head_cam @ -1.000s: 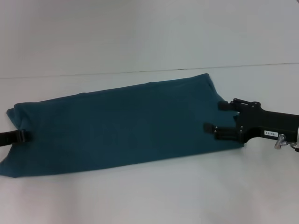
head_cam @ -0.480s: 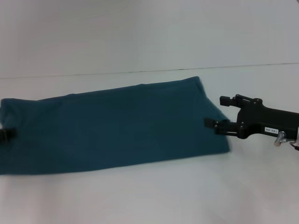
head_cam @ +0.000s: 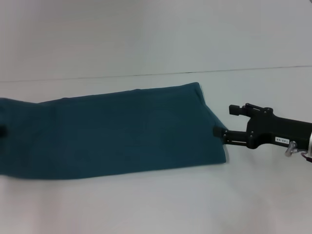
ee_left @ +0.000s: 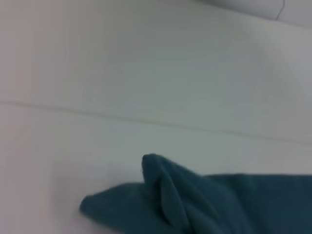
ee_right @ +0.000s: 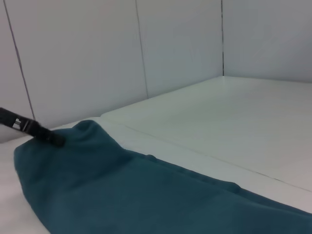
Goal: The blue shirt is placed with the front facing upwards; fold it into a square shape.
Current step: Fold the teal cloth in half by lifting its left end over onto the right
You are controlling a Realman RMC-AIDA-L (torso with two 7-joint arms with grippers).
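The blue shirt [head_cam: 112, 131] lies on the white table as a long dark teal band, its left end running out of the head view. No print or collar shows. My right gripper [head_cam: 224, 121] is open at the shirt's right end, the lower finger hovering over the cloth's edge and the upper finger off it. In the right wrist view a black finger [ee_right: 30, 128] rests on the humped end of the shirt [ee_right: 146, 195]. My left gripper [head_cam: 2, 130] is only a dark sliver at the left edge, holding the shirt's left end. The left wrist view shows a bunched fold of the shirt [ee_left: 185, 200].
The white table [head_cam: 161, 204] extends in front of and behind the shirt. A thin seam [head_cam: 156, 74] runs across the table top behind the shirt. The right arm's black wrist [head_cam: 282, 135] reaches in from the right edge.
The whole shirt has slid left, its right end moving out from between the right gripper's fingers. The left gripper has drawn back almost out of view. The right gripper has barely moved.
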